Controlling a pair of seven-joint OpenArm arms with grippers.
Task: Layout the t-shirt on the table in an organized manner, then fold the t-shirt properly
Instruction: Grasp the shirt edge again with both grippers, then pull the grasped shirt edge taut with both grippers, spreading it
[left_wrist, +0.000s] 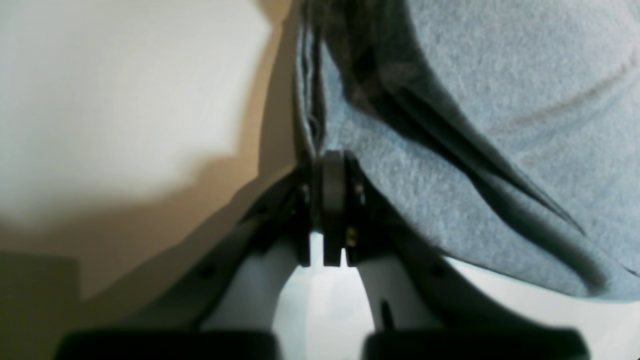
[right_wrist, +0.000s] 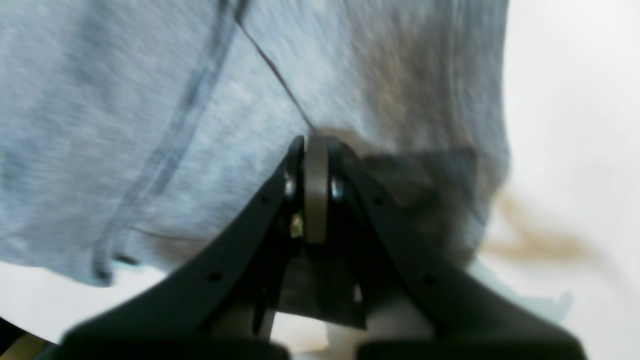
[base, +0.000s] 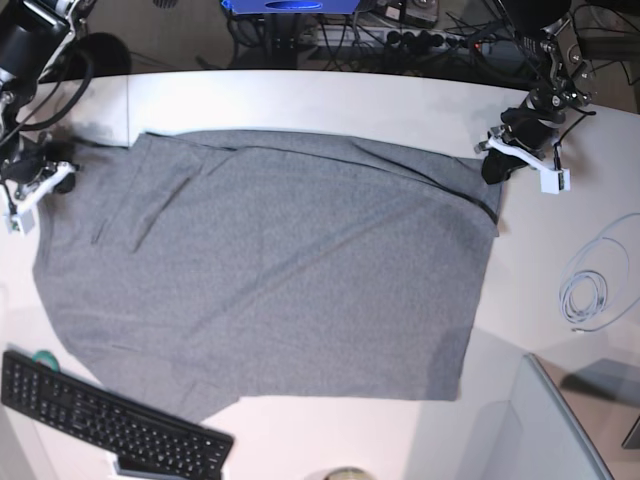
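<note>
The heather-grey t-shirt (base: 270, 260) lies spread over most of the white table (base: 300, 100), with a few creases along its far edge. My left gripper (base: 490, 168) is at the shirt's far right corner. In the left wrist view its jaws (left_wrist: 332, 157) are shut on the edge of the grey cloth (left_wrist: 500, 100), which bunches into a dark fold beside them. My right gripper (base: 55, 180) is at the shirt's left edge. The right wrist view shows it (right_wrist: 315, 142) shut on the t-shirt (right_wrist: 125, 125) where a seam runs into the tips.
A black keyboard (base: 110, 425) lies at the near left, just in front of the shirt's hem. A coiled white cable (base: 585, 295) rests on the table's right side. A grey panel (base: 560, 420) stands at the near right corner. Cables and power strips crowd the space behind the table.
</note>
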